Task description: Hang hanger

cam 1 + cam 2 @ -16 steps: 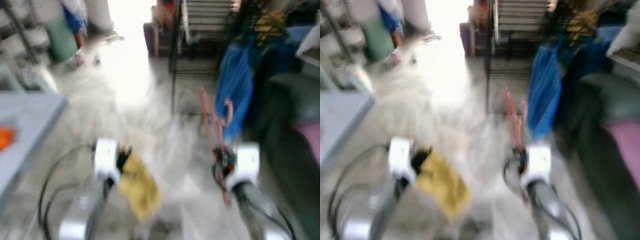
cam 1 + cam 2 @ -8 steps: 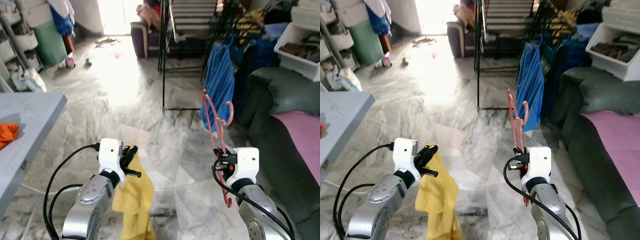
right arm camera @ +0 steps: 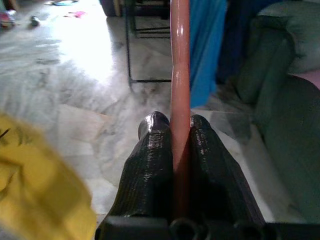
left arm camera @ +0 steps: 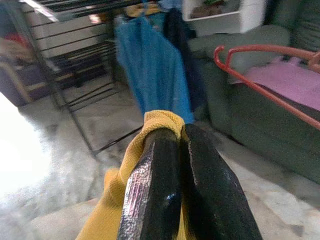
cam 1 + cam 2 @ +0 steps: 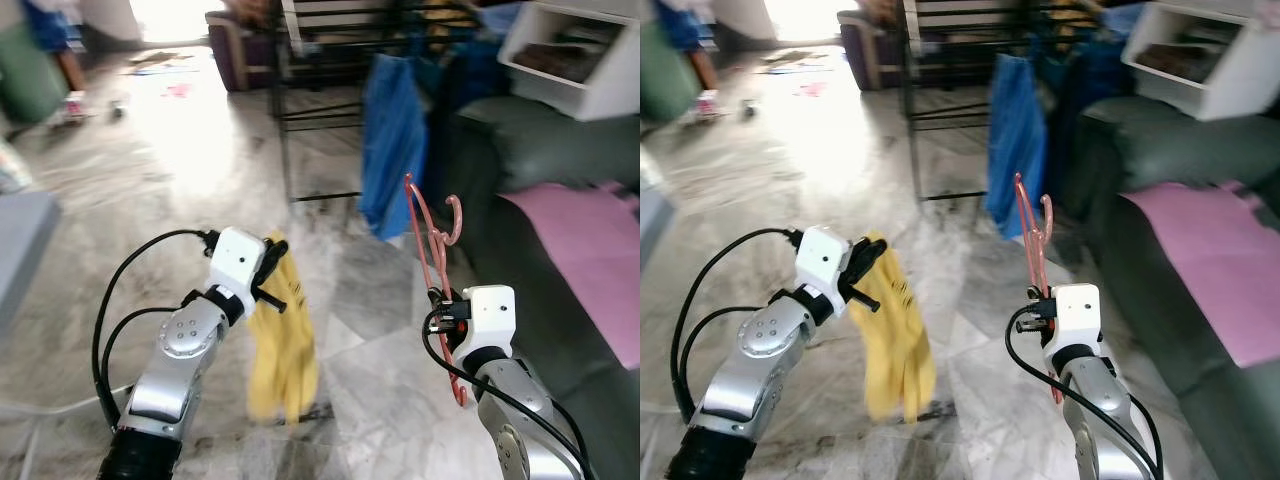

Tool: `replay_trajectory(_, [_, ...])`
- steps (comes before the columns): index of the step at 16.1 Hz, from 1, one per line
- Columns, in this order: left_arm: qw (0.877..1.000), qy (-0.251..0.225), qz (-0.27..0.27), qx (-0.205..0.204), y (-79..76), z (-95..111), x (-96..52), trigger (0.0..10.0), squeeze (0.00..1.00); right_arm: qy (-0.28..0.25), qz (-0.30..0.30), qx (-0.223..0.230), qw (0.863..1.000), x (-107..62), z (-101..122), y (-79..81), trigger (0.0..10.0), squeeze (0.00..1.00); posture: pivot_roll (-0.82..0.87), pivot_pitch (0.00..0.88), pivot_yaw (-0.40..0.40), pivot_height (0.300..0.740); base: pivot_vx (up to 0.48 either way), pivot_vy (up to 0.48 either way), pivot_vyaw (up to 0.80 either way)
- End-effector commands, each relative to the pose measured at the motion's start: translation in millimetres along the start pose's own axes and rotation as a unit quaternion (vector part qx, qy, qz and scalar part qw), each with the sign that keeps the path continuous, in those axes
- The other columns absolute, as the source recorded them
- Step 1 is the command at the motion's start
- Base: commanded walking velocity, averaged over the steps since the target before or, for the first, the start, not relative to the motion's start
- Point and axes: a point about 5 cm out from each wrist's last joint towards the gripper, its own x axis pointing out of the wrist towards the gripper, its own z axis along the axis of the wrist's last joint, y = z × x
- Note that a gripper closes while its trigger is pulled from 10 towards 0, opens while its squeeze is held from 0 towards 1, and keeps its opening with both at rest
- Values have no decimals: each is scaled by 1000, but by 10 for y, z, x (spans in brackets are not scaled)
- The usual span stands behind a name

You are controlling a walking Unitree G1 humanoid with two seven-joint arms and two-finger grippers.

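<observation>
While walking over marble floor (image 5: 180, 170): right gripper (image 3: 173, 125) clenched on pink hanger (image 5: 432, 235), held upright at about 4 o'clock in head view, hook up, lower part hanging below wrist; left gripper (image 4: 179, 135) clamped on yellow cloth (image 5: 283, 345), draped down at about 7 o'clock. Blue garment (image 5: 390, 140) hanging on black drying rack (image 5: 285, 110) at 12 o'clock, well apart from hanger; dark green sofa (image 5: 540, 160) with pink cover (image 5: 585, 240) at 2–3 o'clock, white bin (image 5: 590, 60) above it.
</observation>
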Motion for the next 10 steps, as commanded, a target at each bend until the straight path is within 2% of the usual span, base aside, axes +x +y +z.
replay_trajectory(1, [1000, -2, -14, -7, 8, 2, 11, 10000, 0, -9, 0, -6, 1000, 22, 41, 20, 10000, 0, -9, 10, 12, 740, 0, 0, -781])
replay_trajectory(6, [999, -12, -45, -9, -157, -52, -1, 10000, 0, -7, 3, -7, 1000, -9, 20, 43, 10000, 0, -12, 15, 13, 740, 0, 0, -781])
replay_trajectory(7, [998, -19, -51, 11, -161, -36, -2, 10000, 0, -6, 15, -12, 1000, -6, 24, 59, 10000, 0, -12, 15, 13, 740, 0, 0, -438])
replay_trajectory(8, [996, -23, -65, 58, -143, -18, 7, 10000, 0, 0, 36, -29, 999, 7, 30, 69, 10000, 0, -14, 14, 8, 740, 0, 0, 0])
replay_trajectory(9, [985, -21, -101, 141, -101, -8, 13, 10000, 0, 15, 53, -54, 997, 29, 21, 32, 10000, 0, -16, 16, 7, 740, 0, 0, 0])
replay_trajectory(10, [978, -18, -117, 172, -62, -3, 19, 10000, 0, 21, 54, -63, 996, 43, 19, -11, 10000, 0, -13, 15, 5, 740, 0, 0, 0])
